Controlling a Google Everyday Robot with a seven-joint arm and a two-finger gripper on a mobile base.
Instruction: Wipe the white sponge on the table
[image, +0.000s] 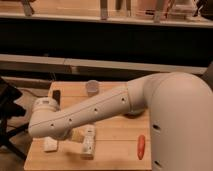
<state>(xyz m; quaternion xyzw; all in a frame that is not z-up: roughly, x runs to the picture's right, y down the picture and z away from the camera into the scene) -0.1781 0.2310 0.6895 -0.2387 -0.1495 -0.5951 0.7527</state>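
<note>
The white sponge (50, 145) lies flat near the front left corner of the light-wood table (117, 145). My arm reaches from the right across the table, and its bulky end (47, 120) hangs just above and behind the sponge. The gripper (76, 134) is tucked under that end. Only a small tan part of it shows, between the sponge and a white bottle. I see nothing held.
The long white bottle (89, 143) lies right of the sponge. A small black block (56, 95) and a grey cup (92, 87) stand at the table's back. An orange-red stick-shaped object (141, 146) lies at the front right. A dark frame (7, 115) stands left of the table.
</note>
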